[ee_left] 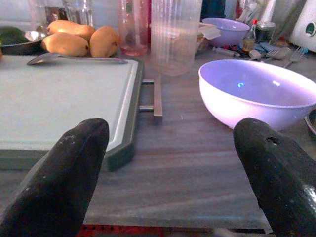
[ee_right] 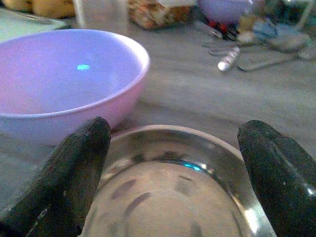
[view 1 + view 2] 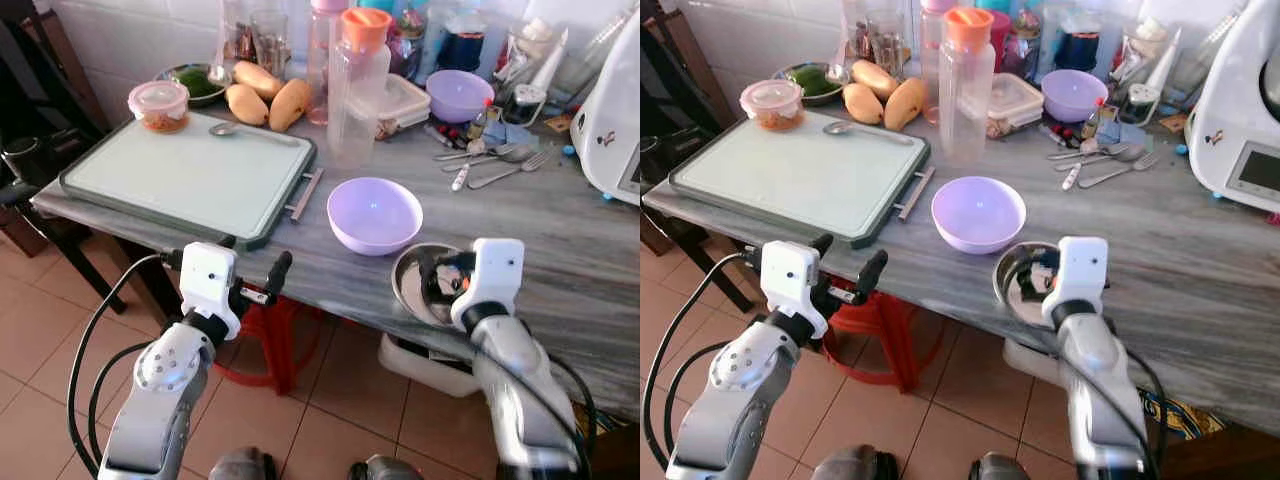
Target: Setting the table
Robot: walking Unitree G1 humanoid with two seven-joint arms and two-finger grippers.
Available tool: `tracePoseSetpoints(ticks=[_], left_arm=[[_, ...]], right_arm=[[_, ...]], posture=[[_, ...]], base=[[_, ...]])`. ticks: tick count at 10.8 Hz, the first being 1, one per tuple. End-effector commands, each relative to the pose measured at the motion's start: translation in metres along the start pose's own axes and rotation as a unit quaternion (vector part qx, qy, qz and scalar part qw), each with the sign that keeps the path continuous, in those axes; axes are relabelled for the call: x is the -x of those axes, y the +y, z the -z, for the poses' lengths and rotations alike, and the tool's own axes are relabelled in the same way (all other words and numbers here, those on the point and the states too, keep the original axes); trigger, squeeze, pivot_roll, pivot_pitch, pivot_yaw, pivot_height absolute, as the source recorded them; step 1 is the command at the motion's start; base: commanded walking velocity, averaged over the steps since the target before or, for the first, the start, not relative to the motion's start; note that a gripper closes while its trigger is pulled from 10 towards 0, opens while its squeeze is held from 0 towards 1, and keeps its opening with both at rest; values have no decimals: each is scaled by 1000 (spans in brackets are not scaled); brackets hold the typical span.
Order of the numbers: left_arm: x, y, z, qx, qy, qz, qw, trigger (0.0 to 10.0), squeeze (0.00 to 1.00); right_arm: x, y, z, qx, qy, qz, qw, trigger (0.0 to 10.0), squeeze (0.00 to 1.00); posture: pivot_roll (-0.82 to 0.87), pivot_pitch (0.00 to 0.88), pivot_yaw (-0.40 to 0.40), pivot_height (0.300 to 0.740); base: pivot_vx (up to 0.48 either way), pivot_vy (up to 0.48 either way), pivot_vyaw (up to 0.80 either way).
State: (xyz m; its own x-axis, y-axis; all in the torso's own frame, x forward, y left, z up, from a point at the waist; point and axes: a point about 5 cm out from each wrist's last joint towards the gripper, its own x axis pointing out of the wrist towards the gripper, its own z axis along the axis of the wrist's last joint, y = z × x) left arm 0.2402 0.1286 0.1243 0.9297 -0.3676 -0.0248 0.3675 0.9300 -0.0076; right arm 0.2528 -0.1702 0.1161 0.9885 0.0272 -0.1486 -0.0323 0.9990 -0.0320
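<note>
A lilac plastic bowl point(image 3: 374, 213) stands near the front of the grey table point(image 3: 560, 240). Just right of it, at the table's front edge, sits a small steel bowl point(image 3: 412, 287). My right gripper point(image 2: 173, 143) is open, its fingers point(image 2: 74, 173) spread above the steel bowl. My left gripper point(image 1: 173, 148) is open and empty at the table edge, between the green tray point(image 3: 190, 175) and the lilac bowl. A spoon point(image 3: 250, 131) lies on the tray's far side. Forks and spoons point(image 3: 490, 160) lie loose further back, near a second purple bowl point(image 3: 458, 95).
Mangoes point(image 3: 265, 95), a clear jug with an orange lid point(image 3: 358, 90), bottles and food tubs crowd the back of the table. A white appliance point(image 3: 615, 120) stands at the right. A red stool point(image 3: 270, 340) sits under the table, and a dark chair point(image 3: 30, 150) is at the left.
</note>
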Motion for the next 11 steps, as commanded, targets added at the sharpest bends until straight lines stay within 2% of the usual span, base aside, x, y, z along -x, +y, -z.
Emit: tracePoseSetpoints(ticks=[1, 2, 3, 5, 10, 11], left_arm=[[-1, -2, -2, -6, -1, 0, 1000, 10000, 0], [-1, -6, -1, -5, 1, 7, 1000, 10000, 0], [-1, -7, -2, -5, 1, 8, 1000, 10000, 0], [-2, -7, -2, -5, 1, 3, 1000, 10000, 0], [-5, -8, -1, -3, -2, 0, 1000, 10000, 0], [-7, -9, 0, -2, -1, -1, 1000, 10000, 0]], right_arm=[[2, 2, -8, 16, -26, -7, 1000, 10000, 0], [3, 7, -19, 41, -68, -24, 997, 10000, 0], [1, 11, -32, 38, -104, -32, 993, 10000, 0], [-1, 10, -34, 59, -113, -30, 991, 10000, 0], [-7, 11, -31, 49, -111, -30, 992, 10000, 0], [-9, 11, -29, 45, -111, -31, 992, 10000, 0]], posture=[[52, 0, -11, 740], [49, 0, -11, 740], [49, 0, -14, 740], [49, 0, -20, 740], [50, 0, -26, 740], [53, 0, -22, 740]], base=[[0, 0, 0], [0, 0, 0], [-322, 0, 0], [-321, 0, 0], [-318, 0, 0], [-319, 0, -544]])
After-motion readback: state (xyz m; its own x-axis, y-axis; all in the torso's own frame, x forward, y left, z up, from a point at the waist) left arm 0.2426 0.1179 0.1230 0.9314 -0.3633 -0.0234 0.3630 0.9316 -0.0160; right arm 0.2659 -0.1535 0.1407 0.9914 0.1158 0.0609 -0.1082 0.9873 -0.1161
